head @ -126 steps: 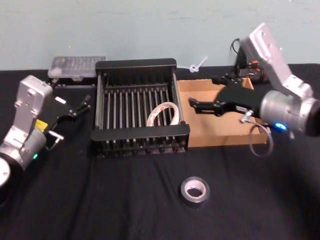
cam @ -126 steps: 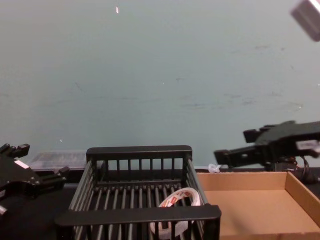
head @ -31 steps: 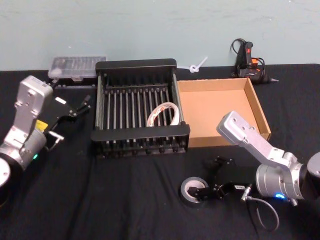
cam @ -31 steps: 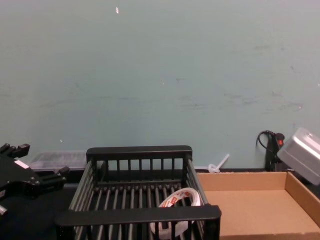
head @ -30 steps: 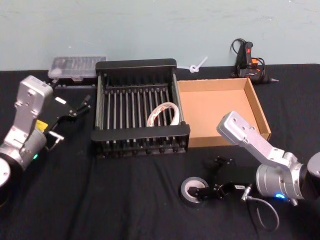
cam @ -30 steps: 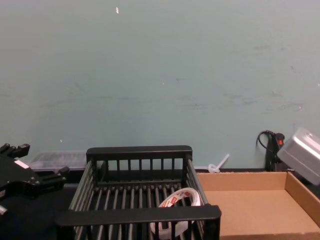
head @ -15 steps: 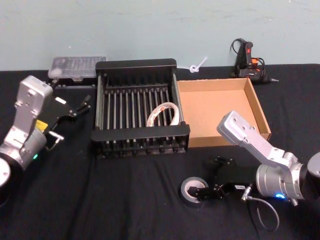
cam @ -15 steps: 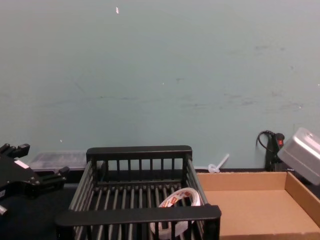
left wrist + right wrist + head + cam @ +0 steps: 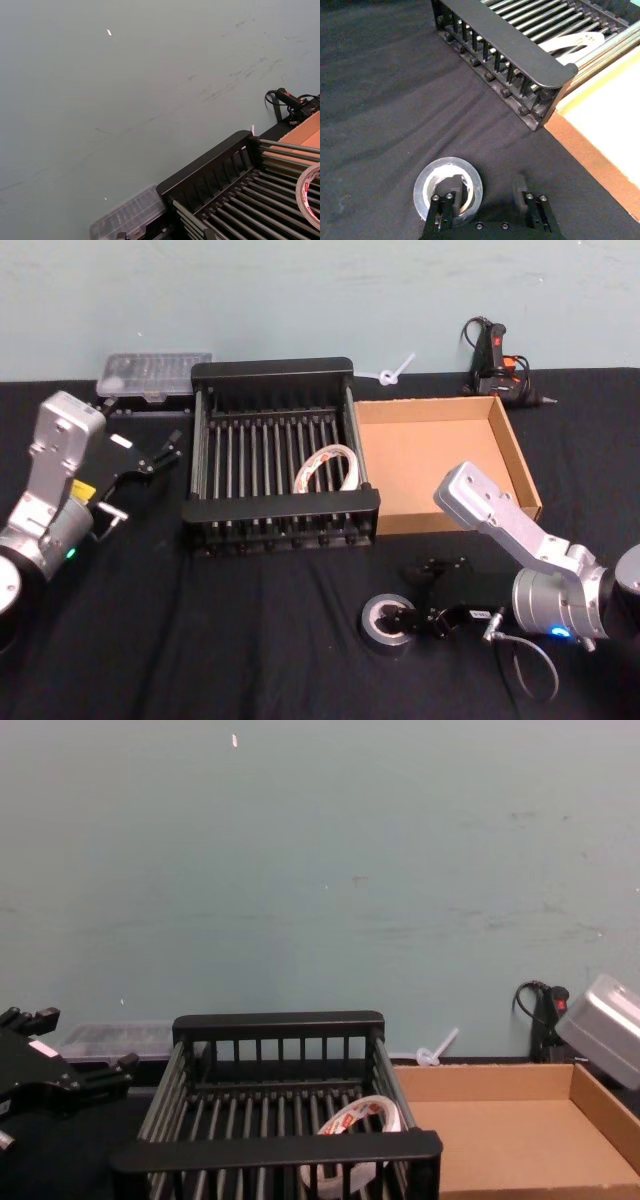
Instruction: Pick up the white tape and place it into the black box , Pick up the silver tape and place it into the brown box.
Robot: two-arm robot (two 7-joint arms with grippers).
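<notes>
The silver tape (image 9: 387,624) lies flat on the black cloth in front of the brown box (image 9: 440,450). My right gripper (image 9: 414,593) is low over it and open. In the right wrist view one finger (image 9: 444,200) stands inside the centre of the silver tape (image 9: 425,184) and the other finger (image 9: 522,191) stands outside its rim. The white tape (image 9: 325,465) leans inside the black box (image 9: 280,505), also seen in the chest view as white tape (image 9: 355,1130). My left gripper (image 9: 163,452) hangs open left of the black box, holding nothing.
A clear plastic case (image 9: 155,372) lies behind the black box at the left. A glue gun (image 9: 495,365) and a white zip tie (image 9: 395,370) lie at the back edge by the wall. The brown box floor (image 9: 500,1140) is bare cardboard.
My right arm came down from above the brown box to the silver tape. Over the last second the right arm stayed still and its gripper began to close. The left arm has not moved.
</notes>
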